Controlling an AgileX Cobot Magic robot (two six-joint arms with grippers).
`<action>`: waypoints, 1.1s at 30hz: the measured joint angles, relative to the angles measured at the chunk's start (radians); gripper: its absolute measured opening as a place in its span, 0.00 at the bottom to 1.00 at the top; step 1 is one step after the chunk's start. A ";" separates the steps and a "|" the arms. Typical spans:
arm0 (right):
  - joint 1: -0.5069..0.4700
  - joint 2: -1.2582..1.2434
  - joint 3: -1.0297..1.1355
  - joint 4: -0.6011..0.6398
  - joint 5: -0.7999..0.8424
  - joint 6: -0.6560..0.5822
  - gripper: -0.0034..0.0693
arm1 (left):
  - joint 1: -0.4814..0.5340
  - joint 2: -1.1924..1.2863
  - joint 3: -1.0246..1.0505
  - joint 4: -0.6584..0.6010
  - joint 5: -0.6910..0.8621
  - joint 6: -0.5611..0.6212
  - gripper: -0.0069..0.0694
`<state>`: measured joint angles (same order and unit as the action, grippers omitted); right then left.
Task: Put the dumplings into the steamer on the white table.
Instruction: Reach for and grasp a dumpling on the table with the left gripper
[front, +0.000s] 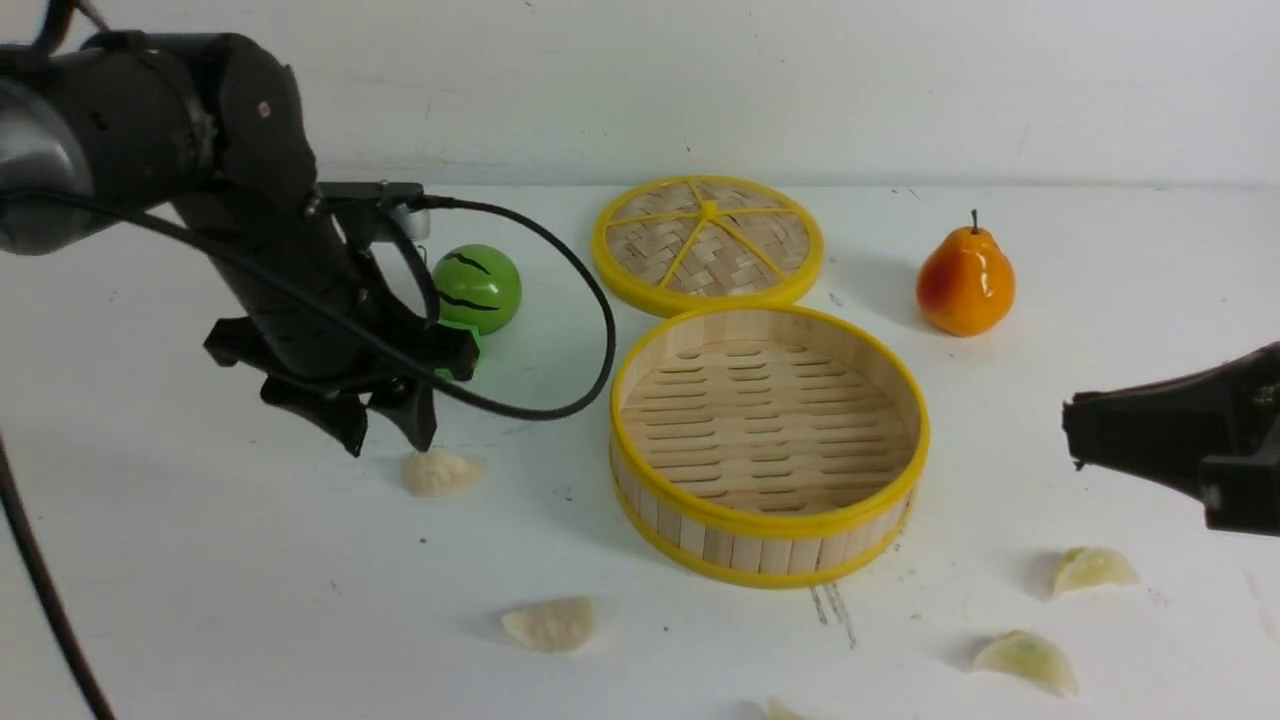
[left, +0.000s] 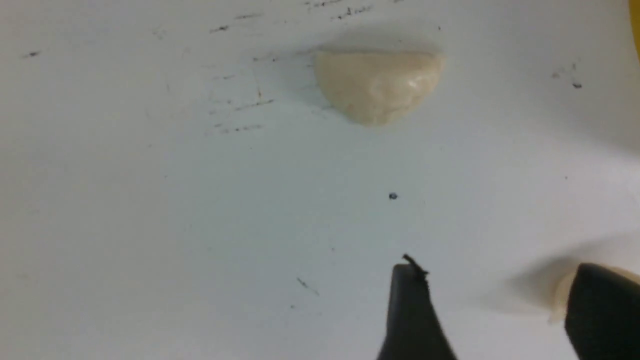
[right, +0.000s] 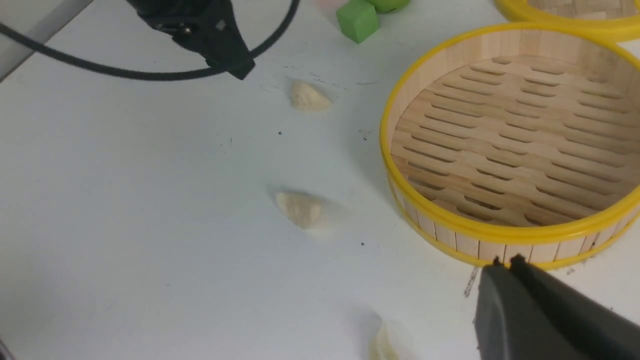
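Scuffed white table (front: 200, 620), carrying steamer (front: 770, 545) at centre, lid (front: 708, 240) just behind, pear (front: 965, 275) far right, green striped ball (front: 480, 285) left of centre, dumplings (front: 441, 472) scattered loose around the near side.

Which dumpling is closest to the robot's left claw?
The cream dumpling lying just under the left gripper, to the left of the steamer. The other four lie farther off, toward the front of the white table.

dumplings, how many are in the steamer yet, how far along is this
Nothing done: the steamer is empty. In hand: the left gripper is open close to one dumpling, not gripping it. Left: every dumpling in view lies on the white table; the right gripper is shut, holding nothing.
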<state>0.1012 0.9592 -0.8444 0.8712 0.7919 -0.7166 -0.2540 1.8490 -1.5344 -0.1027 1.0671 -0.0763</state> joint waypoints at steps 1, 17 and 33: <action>0.000 0.000 0.000 0.000 0.000 0.000 0.04 | 0.000 0.021 -0.019 0.000 0.001 -0.024 0.69; 0.000 0.000 0.000 -0.013 -0.002 -0.001 0.05 | 0.000 0.286 -0.131 0.061 -0.156 -0.375 0.74; 0.000 0.000 0.000 -0.015 -0.001 -0.003 0.07 | -0.001 0.294 -0.139 0.041 -0.059 -0.292 0.59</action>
<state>0.1012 0.9592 -0.8444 0.8563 0.7912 -0.7198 -0.2551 2.1427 -1.6730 -0.0620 1.0082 -0.3682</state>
